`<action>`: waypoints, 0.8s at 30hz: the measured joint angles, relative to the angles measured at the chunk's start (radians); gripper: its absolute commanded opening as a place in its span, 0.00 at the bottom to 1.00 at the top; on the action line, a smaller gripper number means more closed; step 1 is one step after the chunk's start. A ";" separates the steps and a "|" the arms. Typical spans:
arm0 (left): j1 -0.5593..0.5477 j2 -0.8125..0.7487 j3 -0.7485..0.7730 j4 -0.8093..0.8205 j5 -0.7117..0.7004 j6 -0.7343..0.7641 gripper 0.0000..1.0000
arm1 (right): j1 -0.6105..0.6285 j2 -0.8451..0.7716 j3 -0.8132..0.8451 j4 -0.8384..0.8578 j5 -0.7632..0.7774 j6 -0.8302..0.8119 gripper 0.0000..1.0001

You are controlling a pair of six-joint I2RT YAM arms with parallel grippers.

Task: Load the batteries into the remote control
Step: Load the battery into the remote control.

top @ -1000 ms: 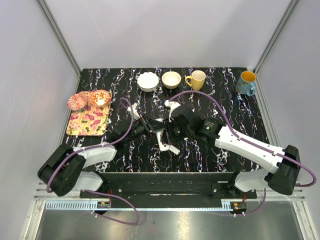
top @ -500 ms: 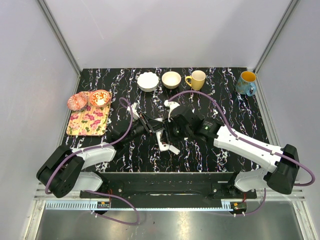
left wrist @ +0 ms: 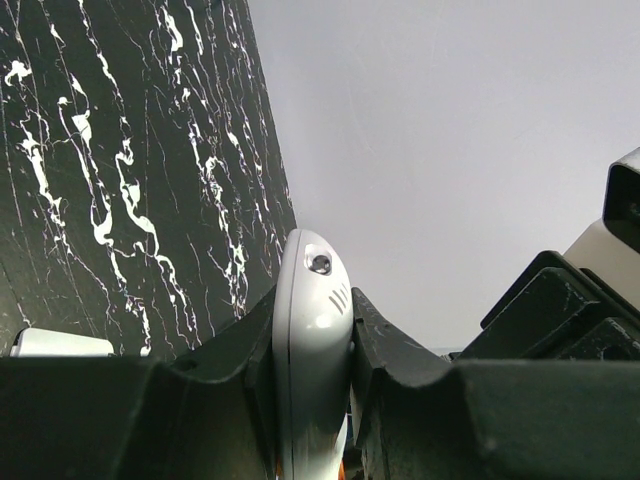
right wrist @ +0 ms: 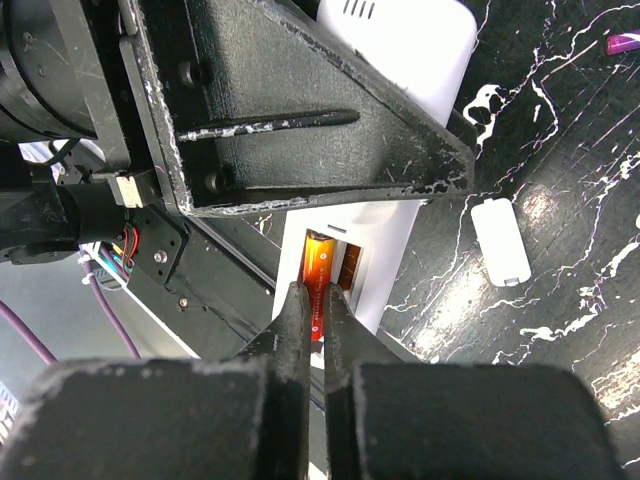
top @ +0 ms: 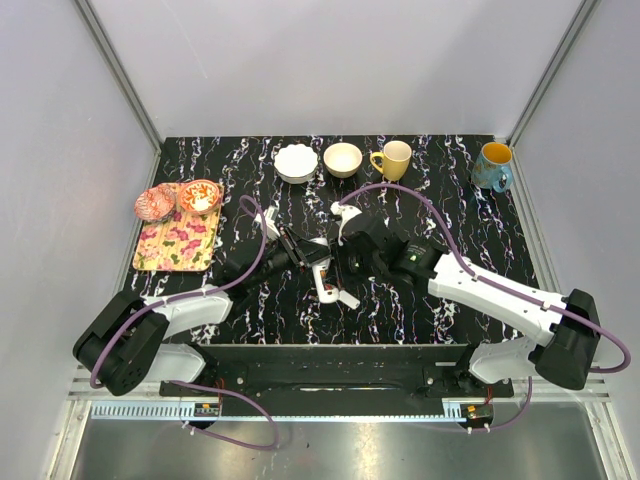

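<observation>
Right claw [right wrist: 312,300] squeezed together at the battery bay; left claw [left wrist: 312,312] pinching the remote [left wrist: 310,345].
The cover [right wrist: 498,240] lies on the table [right wrist: 560,150] just beside the remote, with a purple battery [right wrist: 622,42] further off. The left claw's black finger hides the remote's middle. The right claw's tips sit at an orange battery [right wrist: 318,255] in the white remote's open bay, mid-table.

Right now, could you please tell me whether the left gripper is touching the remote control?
Touching. In the left wrist view the left gripper clamps the remote control from both sides, with no gap showing.
</observation>
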 measured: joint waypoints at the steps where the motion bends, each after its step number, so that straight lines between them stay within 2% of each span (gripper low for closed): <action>1: 0.000 0.000 0.000 -0.001 0.000 0.000 0.00 | 0.000 0.000 0.000 0.000 0.000 0.001 0.00; 13: -0.002 0.000 -0.001 0.020 -0.002 -0.008 0.00 | 0.000 -0.028 0.007 -0.025 0.014 0.005 0.00; 24: 0.008 0.004 -0.001 0.043 -0.013 -0.010 0.00 | 0.003 -0.037 0.040 -0.090 -0.039 0.008 0.00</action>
